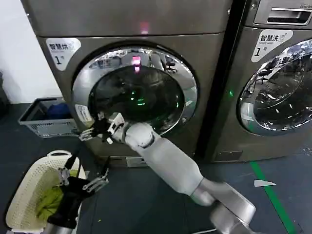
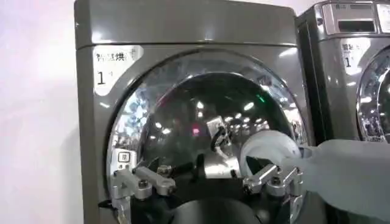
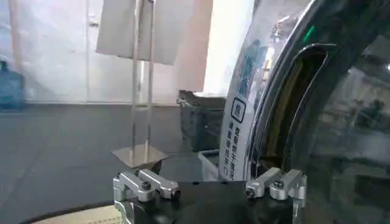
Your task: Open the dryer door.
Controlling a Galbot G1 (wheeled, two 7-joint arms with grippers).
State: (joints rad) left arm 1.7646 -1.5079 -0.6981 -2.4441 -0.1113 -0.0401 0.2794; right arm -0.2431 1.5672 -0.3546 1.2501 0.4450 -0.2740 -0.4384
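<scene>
Spread fingers of the right gripper [image 1: 93,130] sit at the left rim of the dryer door [image 1: 136,92], seemingly by its handle recess, not yet closed on it. Nearer arm by far; the left gripper [image 1: 80,178], also spread, hangs low over the laundry basket [image 1: 24,195].

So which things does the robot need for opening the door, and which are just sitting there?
For the job:
- dryer door, not yet swung open
- right gripper, open, at the door's left edge
- dryer

Just there:
- left gripper, open, waiting above the laundry basket
- grey crate
- second machine
</scene>
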